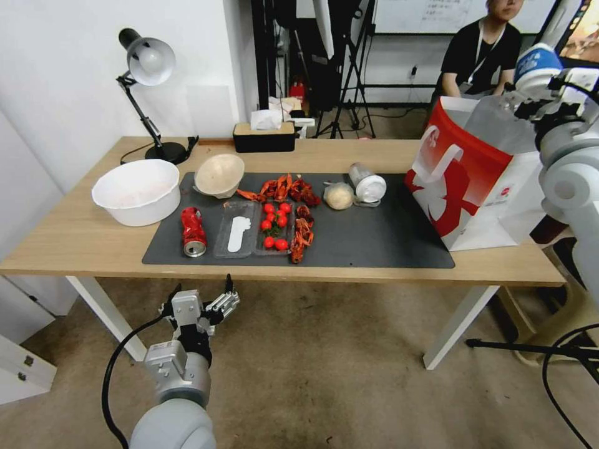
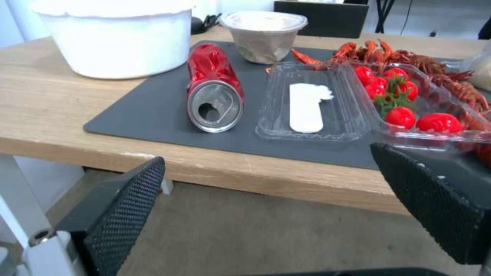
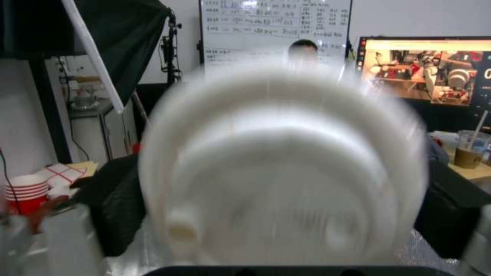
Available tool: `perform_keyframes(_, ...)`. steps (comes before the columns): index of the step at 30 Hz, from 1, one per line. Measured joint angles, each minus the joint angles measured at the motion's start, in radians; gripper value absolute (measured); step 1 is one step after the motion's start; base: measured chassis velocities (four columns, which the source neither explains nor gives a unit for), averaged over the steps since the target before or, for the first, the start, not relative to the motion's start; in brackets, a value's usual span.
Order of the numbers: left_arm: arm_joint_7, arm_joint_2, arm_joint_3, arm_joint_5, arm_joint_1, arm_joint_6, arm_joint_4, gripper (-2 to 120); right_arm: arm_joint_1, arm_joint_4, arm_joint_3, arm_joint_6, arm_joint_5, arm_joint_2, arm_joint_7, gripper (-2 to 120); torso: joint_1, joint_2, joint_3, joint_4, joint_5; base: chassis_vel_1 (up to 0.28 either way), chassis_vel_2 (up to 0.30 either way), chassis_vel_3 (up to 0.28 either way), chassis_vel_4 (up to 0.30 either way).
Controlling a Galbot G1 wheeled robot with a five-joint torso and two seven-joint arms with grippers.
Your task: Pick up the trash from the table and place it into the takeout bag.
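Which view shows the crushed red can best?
The left wrist view: the crushed red can lies close on the dark mat, its open end facing the camera, dents plain. The head view shows the can small, from above, between the white bowl and the clear tray.

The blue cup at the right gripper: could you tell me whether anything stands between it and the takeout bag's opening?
Nothing visible does. The right gripper has let go of the blue cup just above the takeout bag, whose top is open.
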Motion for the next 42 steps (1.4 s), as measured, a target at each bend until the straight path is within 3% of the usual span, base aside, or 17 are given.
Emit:
perform_keyframes(13, -0.007, -0.005, -0.007, -0.006, -0.009, 0.0, 0.0, 100, -0.03, 0.027, -0.003, 0.016, -0.016, 0.004, -0.03, 100, 0.0, 0.0, 0.0, 0.0001, 0.0, 0.0, 0.0, 0.0, 0.0)
perform_keyframes(24, -0.007, -0.01, -0.009, -0.006, -0.002, 0.0, -0.005, 100, -0.136, 0.205, -0.004, 0.09, 0.099, 0.011, -0.173, 100, 0.0, 0.0, 0.0, 0.0002, -0.0002, 0.0, 0.0, 0.0, 0.0)
perform_keyframes(36, -0.002, -0.009, -0.013, -0.006, 0.006, -0.011, -0.007, 100, -0.564, 0.38, 0.085, 0.283, -0.068, 0.08, -0.372, 100, 0.0, 0.0, 0.0, 0.0002, 0.0, 0.0, 0.0, 0.0, 0.0)
perform_keyframes(40, 0.004, -0.008, -0.013, -0.006, 0.007, -0.016, -0.007, 100, -0.811, 0.394, 0.136, 0.469, -0.222, 0.202, -0.472, 100, 0.0, 0.0, 0.0, 0.0001, 0.0, 0.0, 0.0, 0.0, 0.0)
perform_keyframes(42, 0.007, -0.008, -0.013, -0.006, 0.008, -0.019, -0.007, 100, -0.869, 0.394, 0.139, 0.51, -0.256, 0.237, -0.493, 100, 0.0, 0.0, 0.0, -0.0001, 0.0002, 0.0, 0.0, 0.0, 0.0)
